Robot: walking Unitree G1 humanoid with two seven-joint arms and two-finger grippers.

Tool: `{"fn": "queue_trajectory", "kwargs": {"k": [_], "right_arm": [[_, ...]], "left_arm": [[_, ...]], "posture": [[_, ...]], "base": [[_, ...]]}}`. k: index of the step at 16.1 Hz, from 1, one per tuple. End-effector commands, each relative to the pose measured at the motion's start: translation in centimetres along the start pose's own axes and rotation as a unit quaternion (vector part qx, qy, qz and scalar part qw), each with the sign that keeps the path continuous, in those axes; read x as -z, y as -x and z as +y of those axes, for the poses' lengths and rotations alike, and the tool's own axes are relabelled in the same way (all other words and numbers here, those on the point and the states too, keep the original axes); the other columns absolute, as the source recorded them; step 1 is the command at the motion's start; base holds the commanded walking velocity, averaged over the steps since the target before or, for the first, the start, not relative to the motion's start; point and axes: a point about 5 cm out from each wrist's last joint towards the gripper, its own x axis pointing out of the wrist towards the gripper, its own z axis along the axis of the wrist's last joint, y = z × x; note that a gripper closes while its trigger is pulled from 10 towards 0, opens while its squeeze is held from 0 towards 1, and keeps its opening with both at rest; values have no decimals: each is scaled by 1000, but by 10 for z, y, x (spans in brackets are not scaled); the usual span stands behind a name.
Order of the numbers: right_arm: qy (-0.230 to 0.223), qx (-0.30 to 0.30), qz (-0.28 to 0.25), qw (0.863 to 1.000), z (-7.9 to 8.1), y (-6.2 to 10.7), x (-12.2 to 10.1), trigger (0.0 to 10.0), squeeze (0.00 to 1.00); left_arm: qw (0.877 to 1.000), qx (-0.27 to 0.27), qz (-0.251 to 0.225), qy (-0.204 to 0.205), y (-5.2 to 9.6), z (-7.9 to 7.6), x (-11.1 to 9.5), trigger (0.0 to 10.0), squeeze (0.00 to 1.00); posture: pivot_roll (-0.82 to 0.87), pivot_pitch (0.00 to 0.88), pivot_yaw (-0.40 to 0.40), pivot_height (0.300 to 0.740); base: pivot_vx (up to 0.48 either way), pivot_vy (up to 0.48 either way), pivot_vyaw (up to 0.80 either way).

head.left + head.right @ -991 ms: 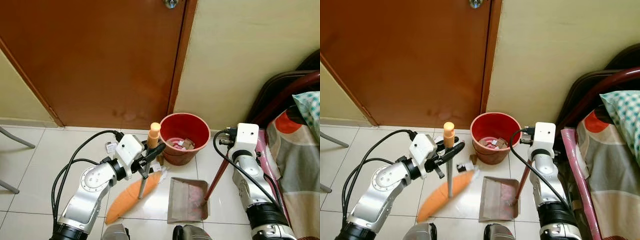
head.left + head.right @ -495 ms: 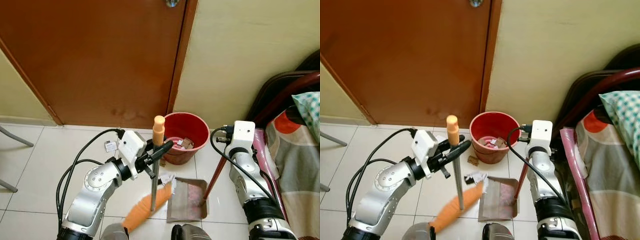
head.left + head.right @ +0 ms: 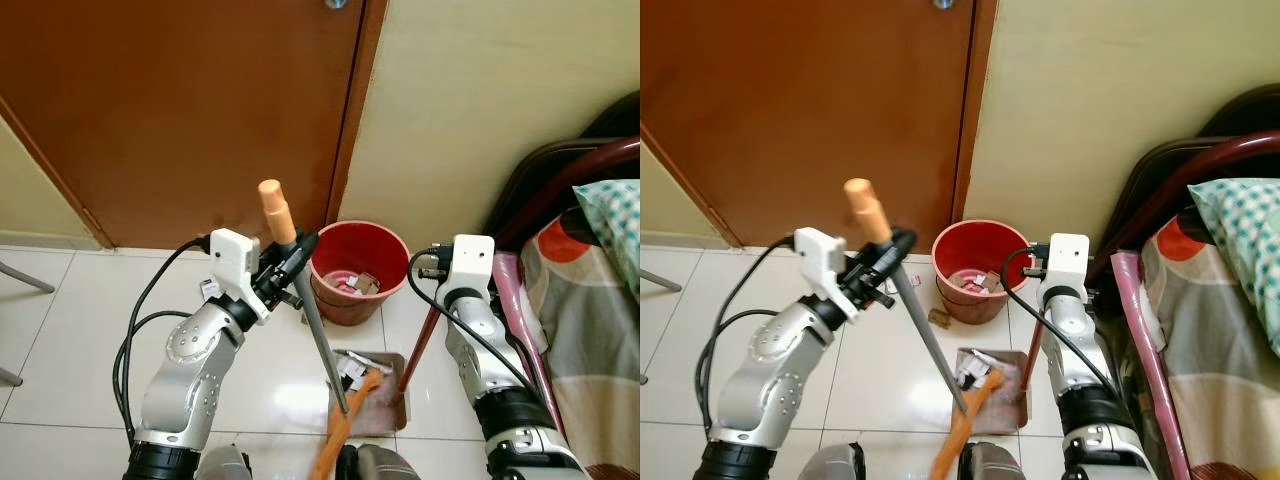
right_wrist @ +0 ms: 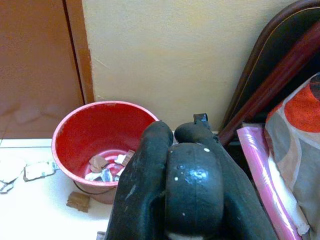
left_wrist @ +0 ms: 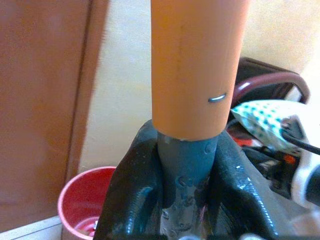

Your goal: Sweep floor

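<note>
My left gripper (image 3: 293, 262) is shut on the grey shaft of a broom (image 3: 318, 335), just below its orange grip (image 5: 197, 65). The shaft leans down to the right. Its orange bristle head (image 3: 340, 432) lies across the near left edge of the grey dustpan (image 3: 385, 378) on the floor. Several white paper scraps (image 3: 350, 366) sit on the pan by the bristles. My right gripper (image 3: 440, 300) is shut on the top of the dustpan's red handle (image 3: 420, 345), holding the pan flat. A red bucket (image 3: 358, 270) with scraps inside stands just beyond the pan.
A brown door (image 3: 180, 110) and a cream wall rise behind the bucket. A bed with a dark frame (image 3: 560, 170) and a patterned cover (image 3: 600, 290) lines my right side. A brown scrap (image 3: 938, 318) lies left of the bucket, and a paper bit (image 3: 209, 290) by my left forearm.
The broom head swept right across the tiles onto the dustpan, carrying the paper scraps with it. The handle's top tipped left. The dustpan stayed put.
</note>
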Motion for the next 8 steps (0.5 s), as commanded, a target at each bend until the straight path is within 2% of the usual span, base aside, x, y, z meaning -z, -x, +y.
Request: {"fn": "queue_trajectory", "kwargs": {"k": [1, 3, 4, 7, 8], "right_arm": [[1, -1, 0, 1000, -2, 3, 1, 10000, 0], [-3, 6, 8, 1000, -9, 5, 7, 10000, 0], [-7, 7, 10, 1000, -11, 7, 7, 10000, 0], [-11, -3, 13, 1000, -10, 8, 8, 10000, 0], [-13, -10, 19, 1000, -10, 9, 9, 10000, 0]], "left_arm": [[1000, -3, -10, 1, 0, 0, -5, 10000, 0], [999, -34, -11, -16, 5, 9, -10, 10000, 0], [998, -61, -14, -31, 11, 19, -13, 10000, 0], [994, -97, -30, -42, 18, 35, -27, 10000, 0], [992, -107, -49, -50, 19, 39, -42, 10000, 0]], "posture": [[70, 145, -99, 740], [69, 156, -88, 740], [67, 155, -85, 740], [68, 150, -79, 740], [72, 147, -78, 740]], "base": [[0, 0, 0], [0, 0, 0], [0, 0, 0], [0, 0, 0], [0, 0, 0]]}}
